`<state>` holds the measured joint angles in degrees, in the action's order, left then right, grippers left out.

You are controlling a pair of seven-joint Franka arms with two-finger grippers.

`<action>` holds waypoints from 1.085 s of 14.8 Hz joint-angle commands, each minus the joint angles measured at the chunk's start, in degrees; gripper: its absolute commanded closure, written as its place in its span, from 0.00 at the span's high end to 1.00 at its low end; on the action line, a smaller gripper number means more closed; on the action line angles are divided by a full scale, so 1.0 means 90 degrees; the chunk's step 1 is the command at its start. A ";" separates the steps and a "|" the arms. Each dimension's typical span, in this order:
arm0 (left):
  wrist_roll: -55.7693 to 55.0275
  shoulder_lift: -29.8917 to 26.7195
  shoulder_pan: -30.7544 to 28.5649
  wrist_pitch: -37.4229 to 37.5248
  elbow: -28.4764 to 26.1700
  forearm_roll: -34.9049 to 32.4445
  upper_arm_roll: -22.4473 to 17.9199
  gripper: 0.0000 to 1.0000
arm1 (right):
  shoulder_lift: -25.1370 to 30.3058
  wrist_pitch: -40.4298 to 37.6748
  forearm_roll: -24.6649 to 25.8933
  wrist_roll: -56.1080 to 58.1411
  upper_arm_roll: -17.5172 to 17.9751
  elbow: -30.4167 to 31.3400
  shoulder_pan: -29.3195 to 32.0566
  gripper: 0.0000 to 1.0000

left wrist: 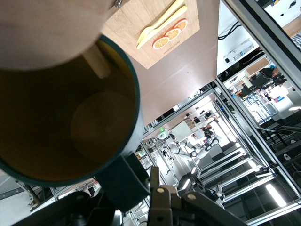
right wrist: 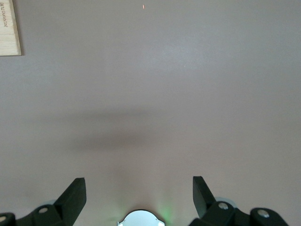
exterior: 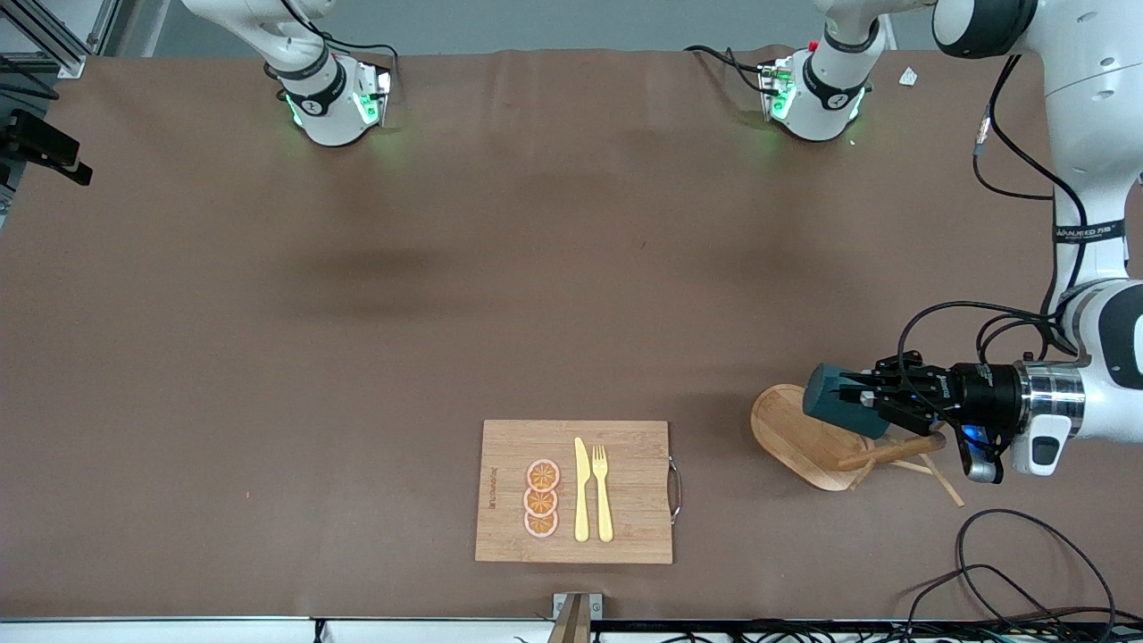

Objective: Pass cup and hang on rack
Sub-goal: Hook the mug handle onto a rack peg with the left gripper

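Cup lay on its side in our left gripper, which was clamped on it by the handle side, its long axis level and its mouth facing the wrist camera, over the rack. In the left wrist view a peg crossed the cup's rim, so hanging looked near. Our right gripper waited spread wide over bare table.

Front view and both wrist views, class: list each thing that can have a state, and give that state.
cup: held sideways over the rack, not yet hung.
rack: upright, pegs bare.
left gripper: shut on the cup.
right gripper: open, empty, waiting above bare table.
cutting board: flat, bearing knife, fork, orange slices.
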<state>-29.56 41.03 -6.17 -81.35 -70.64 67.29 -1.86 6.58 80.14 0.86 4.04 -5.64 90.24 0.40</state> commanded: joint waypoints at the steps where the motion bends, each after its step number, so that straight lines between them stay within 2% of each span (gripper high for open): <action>1: 0.0159 0.0050 -0.0124 0.0162 0.0036 0.0140 0.0050 0.01 | 0.0108 0.0031 -0.0007 0.0010 0.0002 0.0100 -0.0015 1.00; 12: 0.1018 0.0304 -0.0437 0.0182 0.0026 0.0208 0.0050 0.05 | 0.0108 0.0089 -0.0095 0.0049 -0.0018 0.0110 0.0014 1.00; 14: 0.1097 0.0333 -0.0447 0.0182 0.0016 0.0218 0.0050 0.16 | 0.0099 0.0089 -0.0095 0.0049 -0.0028 0.0110 0.0014 1.00; 16: 0.1136 0.0362 -0.0447 0.0182 0.0016 0.0228 0.0050 0.33 | 0.0089 0.0089 -0.0095 0.0049 -0.0028 0.0110 0.0004 1.00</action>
<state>-20.05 44.11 -9.70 -80.71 -70.68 68.16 -1.84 6.58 80.39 0.64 4.06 -5.72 90.26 0.40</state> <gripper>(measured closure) 0.771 0.000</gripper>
